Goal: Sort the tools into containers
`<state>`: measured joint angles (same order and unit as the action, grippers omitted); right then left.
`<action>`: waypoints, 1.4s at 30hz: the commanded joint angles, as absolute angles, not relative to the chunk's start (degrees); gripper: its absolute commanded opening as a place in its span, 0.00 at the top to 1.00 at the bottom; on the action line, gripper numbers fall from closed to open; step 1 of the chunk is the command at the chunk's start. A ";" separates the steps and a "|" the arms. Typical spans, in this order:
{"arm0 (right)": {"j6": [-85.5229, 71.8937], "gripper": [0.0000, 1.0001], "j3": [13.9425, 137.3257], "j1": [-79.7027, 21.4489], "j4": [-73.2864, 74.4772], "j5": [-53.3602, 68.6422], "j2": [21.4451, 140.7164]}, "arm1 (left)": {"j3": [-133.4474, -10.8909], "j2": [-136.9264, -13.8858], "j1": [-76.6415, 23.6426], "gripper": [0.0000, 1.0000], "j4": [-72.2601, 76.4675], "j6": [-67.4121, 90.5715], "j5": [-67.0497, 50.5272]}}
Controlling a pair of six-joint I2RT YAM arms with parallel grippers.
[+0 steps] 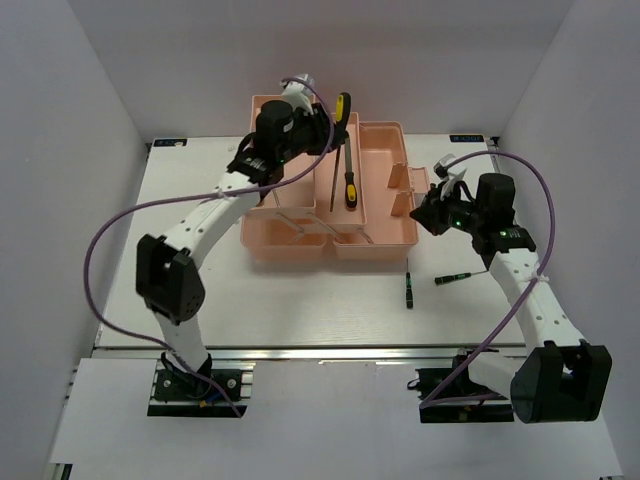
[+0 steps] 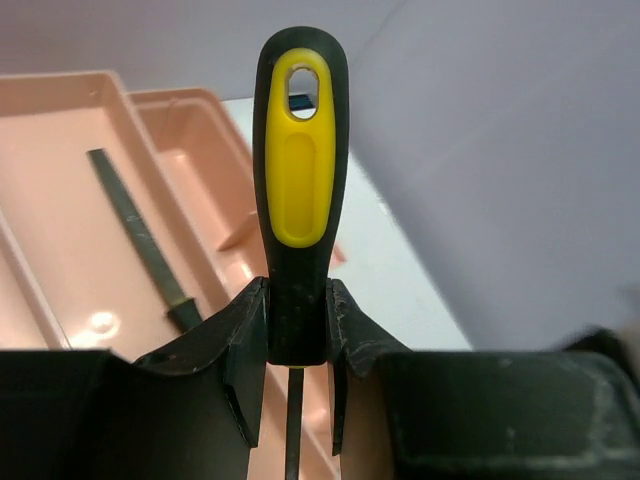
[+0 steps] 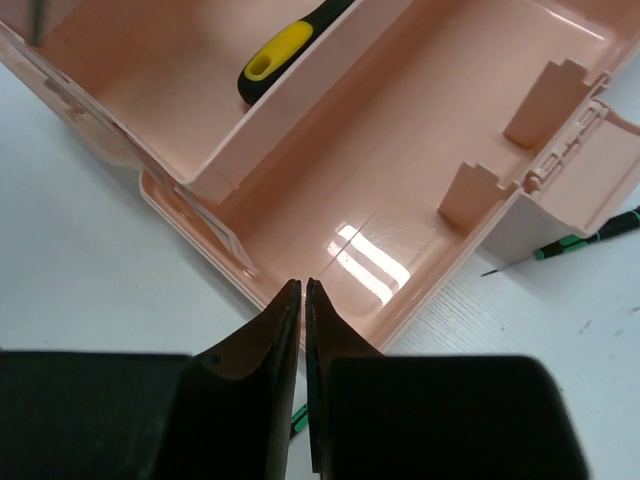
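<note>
**Left gripper grasps a screwdriver over the toolbox; right gripper clenched on nothing**

The white worktop point(image 1: 300, 315) carries an open salmon-pink toolbox point(image 1: 290, 248) at its far middle, with its trays spread left and right. The left gripper point(image 2: 297, 292) hangs over the far part of the toolbox. It grasps a yellow-and-black screwdriver point(image 2: 300, 160) by the black lower end of the handle. The yellow part juts out beyond the fingertips, and the steel shaft runs back between the fingers towards the wrist. The right gripper point(image 3: 303, 287) is over the near right edge of the toolbox, its fingers clenched almost together with nothing between them. A second yellow-handled tool point(image 1: 350, 187) lies in the middle tray, apart from both grippers. The left wrist view shows a flat dark blade point(image 2: 135, 230) on a tray floor. On the bare worktop, near of the right gripper, lie a dark precision screwdriver point(image 1: 408, 290) and, to its right, a green-banded precision screwdriver point(image 1: 452, 279)
</note>
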<state>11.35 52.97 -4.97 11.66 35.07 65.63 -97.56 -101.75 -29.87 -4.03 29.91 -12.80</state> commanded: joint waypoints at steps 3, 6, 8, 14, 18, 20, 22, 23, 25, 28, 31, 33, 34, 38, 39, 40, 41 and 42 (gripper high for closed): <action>13.80 0.83 51.42 -3.43 12.48 34.45 63.72 | -108.09 -109.23 -31.02 1.00 -7.37 24.70 -5.03; 14.32 0.78 50.98 -3.08 12.83 34.98 63.63 | -113.46 -114.51 -31.20 0.97 -10.97 23.64 -3.00; 14.94 0.63 50.80 -2.90 13.01 34.72 63.63 | -115.65 -116.71 -31.20 0.84 -12.56 23.64 -2.38; 24.59 0.30 50.54 -2.73 16.34 36.11 64.42 | -116.10 -116.28 -31.90 0.43 -12.40 23.91 -0.97; 39.34 0.28 51.85 -2.72 23.27 41.04 66.87 | -120.04 -116.19 -31.90 0.40 -13.62 23.82 -1.23; 50.80 0.28 52.90 -2.72 29.75 43.14 68.20 | -121.81 -115.84 -31.90 0.40 -14.58 23.82 -1.75; 60.25 0.30 54.57 -2.81 35.22 43.51 70.22 | -122.96 -113.92 -31.90 0.44 -15.55 23.82 -2.11; 65.08 0.31 54.93 -2.73 40.81 42.90 70.92 | -122.70 -112.69 -31.82 0.57 -15.90 23.82 -1.94; 82.73 0.36 55.81 -2.72 47.87 41.14 72.94 | -119.55 -107.27 -31.29 0.77 -16.96 24.25 -1.58; 94.99 0.41 55.81 -2.72 55.53 34.82 76.02 | -107.21 -98.65 -28.49 0.90 -16.97 25.92 -2.63; 96.15 0.42 55.29 -2.20 55.99 30.15 78.83 | -89.56 -83.71 -23.84 0.57 -14.95 27.42 -4.65; 97.37 0.38 54.67 -1.23 54.85 27.70 80.33 | -81.51 -72.63 -21.63 0.32 -14.76 27.68 -5.10; 97.99 0.36 54.06 -0.80 54.50 25.86 80.77 | -74.69 -69.29 -20.23 0.28 -15.20 27.60 -4.75; 101.24 0.34 53.79 1.23 53.44 22.77 83.83 | -62.88 -56.53 -19.78 0.23 -20.72 28.82 -2.03; 101.69 0.34 54.05 1.40 53.44 22.15 84.72 | -60.75 -52.86 -19.78 0.23 -21.35 30.92 -1.76; 102.82 0.34 54.23 1.84 53.79 20.93 85.60 | -58.82 -51.08 -19.78 0.23 -21.71 32.24 -1.32; 103.18 0.35 54.75 2.02 53.79 20.31 87.35 | -55.06 -49.32 -19.78 0.23 -21.71 34.69 -1.06; 103.62 0.36 54.93 2.28 53.79 19.78 88.32 | -53.28 -46.09 -19.78 0.23 -21.36 35.93 -0.88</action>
<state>98.67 53.71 1.45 52.14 23.38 85.78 -59.35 -48.60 -19.70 -17.37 30.85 -2.26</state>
